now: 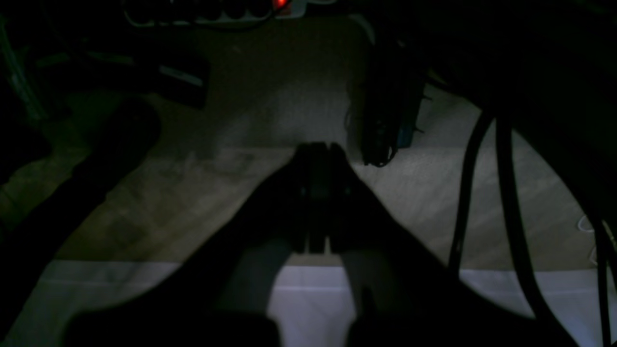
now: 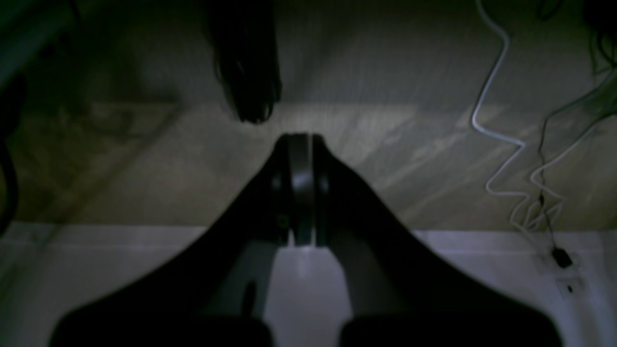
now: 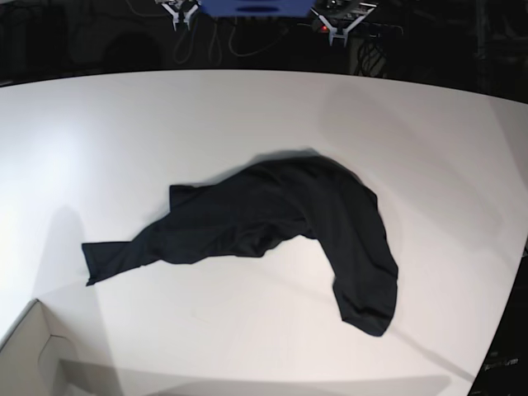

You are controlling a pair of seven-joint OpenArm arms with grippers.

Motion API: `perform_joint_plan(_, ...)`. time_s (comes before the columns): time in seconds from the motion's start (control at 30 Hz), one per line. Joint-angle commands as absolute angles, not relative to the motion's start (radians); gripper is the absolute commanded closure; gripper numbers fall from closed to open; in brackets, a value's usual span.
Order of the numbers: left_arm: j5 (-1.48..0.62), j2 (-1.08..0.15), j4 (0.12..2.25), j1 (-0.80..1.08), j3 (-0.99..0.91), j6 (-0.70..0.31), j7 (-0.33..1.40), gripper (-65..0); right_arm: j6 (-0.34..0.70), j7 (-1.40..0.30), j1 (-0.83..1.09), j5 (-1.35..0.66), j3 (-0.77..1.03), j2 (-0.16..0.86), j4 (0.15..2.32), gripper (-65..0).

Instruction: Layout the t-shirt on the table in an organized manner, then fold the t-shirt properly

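Observation:
The black t-shirt lies crumpled on the white table, near its middle in the base view. One part stretches to the front left, another bunches down to the front right. My left gripper shows at the top edge of the base view. In the left wrist view my left gripper is shut and empty, hanging over a dim floor. In the right wrist view my right gripper is shut and empty, also over the floor. The shirt shows in neither wrist view.
A pale cardboard box corner sits at the table's front left. A blue part and cables lie past the far edge. White and black cables trail on the floor. Black cables hang on the right of the left wrist view.

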State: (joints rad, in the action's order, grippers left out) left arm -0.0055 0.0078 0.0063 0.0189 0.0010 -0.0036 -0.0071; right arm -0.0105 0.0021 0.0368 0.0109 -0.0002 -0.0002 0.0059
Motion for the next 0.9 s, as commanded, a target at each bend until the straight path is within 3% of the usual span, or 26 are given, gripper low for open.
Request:
perform_joint_plan(0.0, -0.007, 0.005, 0.005, 0.022, -0.001, -0.001, -0.007, -0.4, 0.005, -0.005, 0.041, 0.004, 0.002, -0.002, 0.004, 0.0)
perform_joint_plan(0.37, -0.007, 0.001, 0.005, 0.022, 0.002, -0.002, -0.002, -0.3, 0.004, -0.01, 0.097, 0.004, -0.002, 0.005, 0.142, 0.0)
perform_joint_plan(0.87, -0.007, 0.007, 0.036, 0.028, 0.001, -0.002, -0.001, -0.4, 0.004, -0.01, 0.097, 0.005, -0.007, 0.03, 0.142, 0.0)
